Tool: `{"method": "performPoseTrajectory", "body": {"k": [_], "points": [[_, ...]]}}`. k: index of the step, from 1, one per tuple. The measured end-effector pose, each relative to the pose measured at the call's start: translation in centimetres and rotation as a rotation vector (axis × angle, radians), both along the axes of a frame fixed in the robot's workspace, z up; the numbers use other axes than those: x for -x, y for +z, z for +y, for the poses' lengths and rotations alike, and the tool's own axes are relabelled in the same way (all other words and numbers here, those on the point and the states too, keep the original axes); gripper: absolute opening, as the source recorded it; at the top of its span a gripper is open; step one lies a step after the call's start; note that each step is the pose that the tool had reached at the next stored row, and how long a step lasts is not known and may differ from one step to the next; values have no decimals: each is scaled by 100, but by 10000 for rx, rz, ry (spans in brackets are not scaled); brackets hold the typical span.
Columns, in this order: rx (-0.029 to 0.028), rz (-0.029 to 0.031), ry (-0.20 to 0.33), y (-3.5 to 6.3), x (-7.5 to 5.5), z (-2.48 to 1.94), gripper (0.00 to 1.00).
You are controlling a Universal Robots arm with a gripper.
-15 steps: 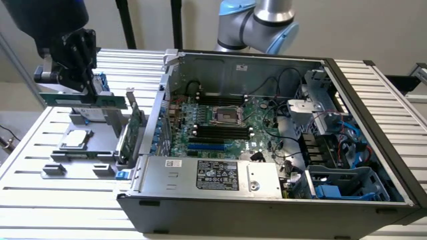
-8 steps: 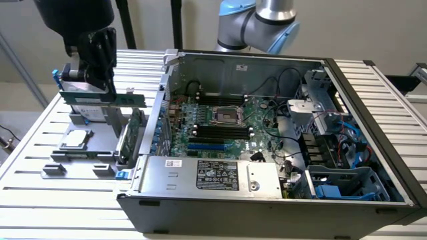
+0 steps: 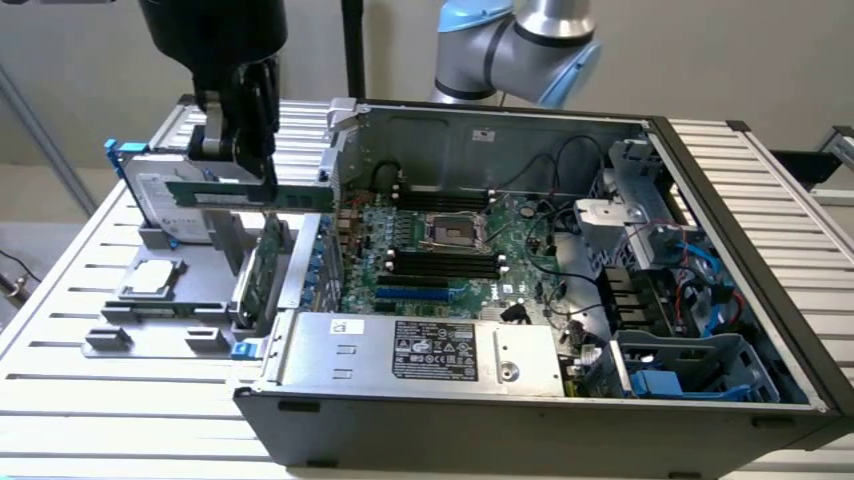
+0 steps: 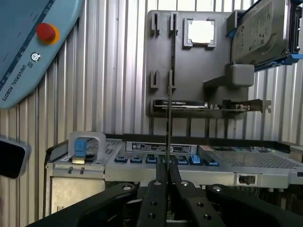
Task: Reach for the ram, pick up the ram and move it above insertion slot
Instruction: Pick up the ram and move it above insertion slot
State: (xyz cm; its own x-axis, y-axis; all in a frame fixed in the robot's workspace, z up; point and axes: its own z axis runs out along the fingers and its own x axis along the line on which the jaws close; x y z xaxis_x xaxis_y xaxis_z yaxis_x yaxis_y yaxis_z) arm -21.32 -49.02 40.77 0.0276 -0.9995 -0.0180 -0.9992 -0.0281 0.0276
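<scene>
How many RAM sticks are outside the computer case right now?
1. The ram is held edge-on in the gripper, lifted above the grey holder tray at the exterior view's left, beside the computer case. Others may be hidden.

I have the arm (image 3: 514, 45) bent over the back wall of the computer case (image 3: 534, 330), its black wrist hanging outside that case's open side. My gripper (image 3: 251, 165) points straight down, fingers (image 4: 158, 198) pinched together on the memory stick (image 3: 250, 195), which hangs level, lifted above the gray holder beside the case.
</scene>
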Motion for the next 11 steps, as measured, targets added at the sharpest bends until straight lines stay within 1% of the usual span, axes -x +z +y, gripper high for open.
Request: {"method": "performPoseTrajectory", "body": {"k": [11], "points": [[-67,7,1,1,-499,16,13]]}}
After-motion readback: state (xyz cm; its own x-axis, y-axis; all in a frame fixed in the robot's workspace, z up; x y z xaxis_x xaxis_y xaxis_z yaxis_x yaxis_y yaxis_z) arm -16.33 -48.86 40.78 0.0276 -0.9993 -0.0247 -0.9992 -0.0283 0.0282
